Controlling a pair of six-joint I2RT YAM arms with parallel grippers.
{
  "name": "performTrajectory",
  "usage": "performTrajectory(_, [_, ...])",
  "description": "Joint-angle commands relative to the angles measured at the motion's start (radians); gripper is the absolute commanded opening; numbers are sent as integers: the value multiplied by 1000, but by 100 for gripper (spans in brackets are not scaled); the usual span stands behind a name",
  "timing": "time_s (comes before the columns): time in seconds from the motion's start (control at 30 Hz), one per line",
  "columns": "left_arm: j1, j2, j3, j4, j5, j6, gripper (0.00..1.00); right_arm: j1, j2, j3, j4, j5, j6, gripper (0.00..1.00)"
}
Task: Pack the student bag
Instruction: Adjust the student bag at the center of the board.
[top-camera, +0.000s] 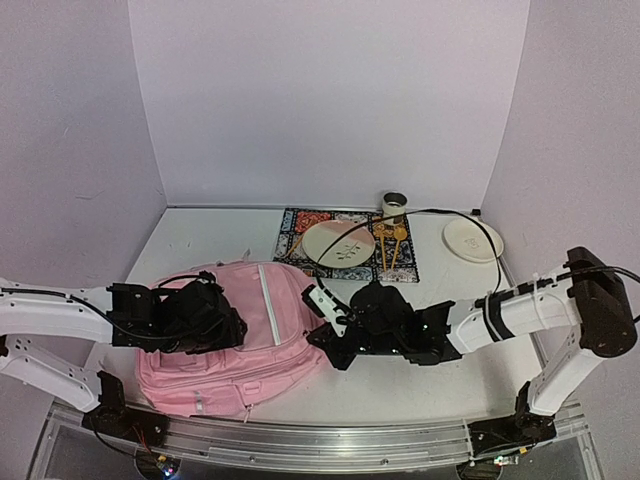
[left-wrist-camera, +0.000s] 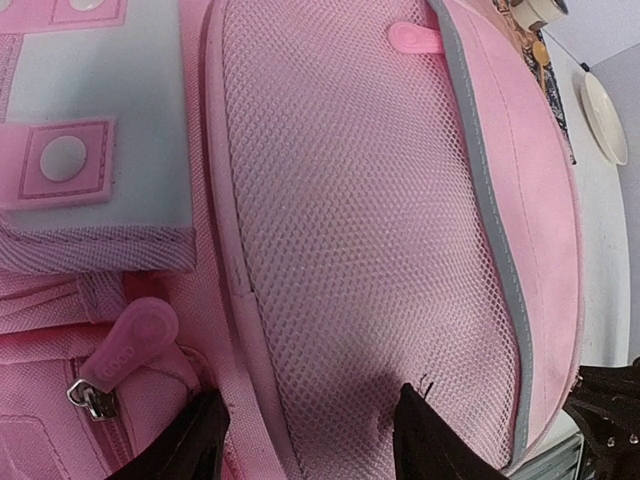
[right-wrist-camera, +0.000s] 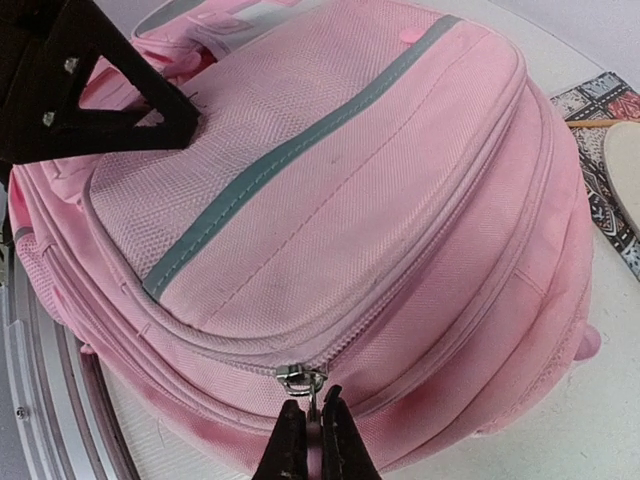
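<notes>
- Lying flat on the table (top-camera: 200, 238), near the front edge and left of centre: student bag (top-camera: 255, 350), pink, with a grey stripe (right-wrist-camera: 300, 150) along its front panel.
- Over the bag's mesh panel (left-wrist-camera: 350, 250): left gripper (left-wrist-camera: 312, 440), jaws spread wide with nothing between them. Whether the fingertips touch the mesh cannot be told.
- At the bag's right edge: right gripper (right-wrist-camera: 312, 425), fingers pinched together on the zip pull (right-wrist-camera: 313, 400), which hangs from a metal slider (right-wrist-camera: 300, 377).
- Beside the mesh panel: white patch (left-wrist-camera: 100, 100) with pink snap tabs, and a pink zip tab (left-wrist-camera: 130, 345) just below it in the left wrist view.
- Behind the bag, toward the far side: patterned mat (top-camera: 295, 235), bearing a cream plate (top-camera: 338, 243) and wooden utensils (top-camera: 392, 245).
- At the mat's far edge: small cup (top-camera: 395, 204).
- Right of the mat, on bare table: second white plate (top-camera: 472, 240).
</notes>
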Motion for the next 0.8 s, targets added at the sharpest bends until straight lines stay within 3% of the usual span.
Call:
performTrajectory(0.0, [91, 42, -59, -215, -85, 16, 59, -21, -56, 52, -187, 29, -49, 0])
performTrajectory(0.27, [280, 92, 21, -123, -118, 244, 57, 174, 34, 152, -178, -33, -46, 0])
performTrajectory(0.43, [365, 127, 81, -18, -91, 388, 57, 251, 175, 293, -158, -39, -22, 0])
performTrajectory(0.57, [382, 131, 128, 12, -74, 417, 57, 258, 287, 419, -148, -27, 0, 0])
performTrajectory(0.77, [383, -9, 112, -18, -54, 345, 62, 258, 387, 528, -139, 49, 4, 0])
